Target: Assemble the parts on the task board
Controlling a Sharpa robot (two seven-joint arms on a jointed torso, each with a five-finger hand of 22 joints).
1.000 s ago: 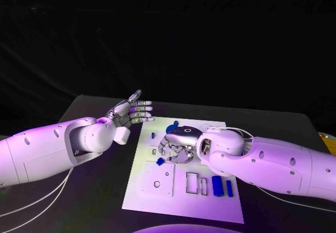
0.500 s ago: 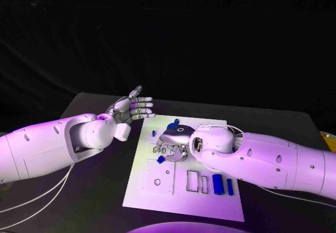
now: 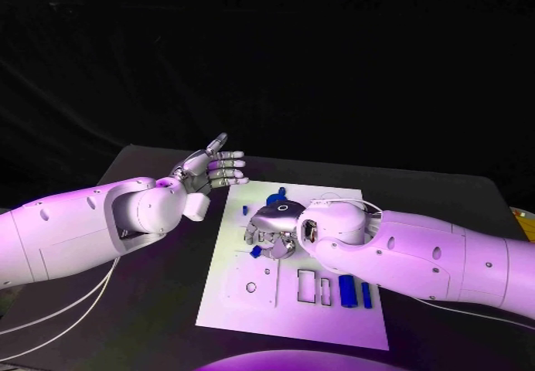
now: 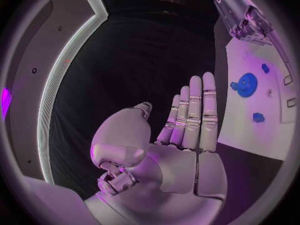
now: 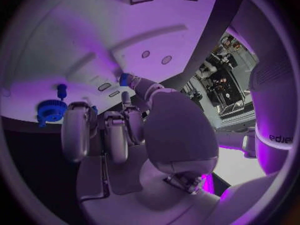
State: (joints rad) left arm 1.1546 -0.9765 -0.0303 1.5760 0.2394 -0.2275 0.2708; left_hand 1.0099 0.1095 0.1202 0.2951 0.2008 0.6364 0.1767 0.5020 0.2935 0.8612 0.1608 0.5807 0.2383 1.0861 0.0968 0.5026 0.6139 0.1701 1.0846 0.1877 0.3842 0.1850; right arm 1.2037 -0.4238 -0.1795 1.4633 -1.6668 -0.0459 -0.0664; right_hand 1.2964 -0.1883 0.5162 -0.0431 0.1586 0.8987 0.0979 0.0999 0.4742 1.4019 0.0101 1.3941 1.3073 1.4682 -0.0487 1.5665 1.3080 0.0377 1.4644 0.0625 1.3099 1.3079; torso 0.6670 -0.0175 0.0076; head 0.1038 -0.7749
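Your right hand (image 3: 273, 228) hovered over the task board (image 3: 292, 325), fingers curled around a small blue part (image 3: 257, 252); whether it gripped, I couldn't tell. Your left hand (image 3: 209, 171) waited flat, holding nothing. Next probably came seating it.

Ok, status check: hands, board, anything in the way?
Left hand open, off the task board. Right hand curled over a blue part, grip unclear. Nothing blocking.

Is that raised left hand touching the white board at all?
Apart. In the head view the left hand is held up beside the task board, with its lowest fingertips showing in front of the board's far-left corner.
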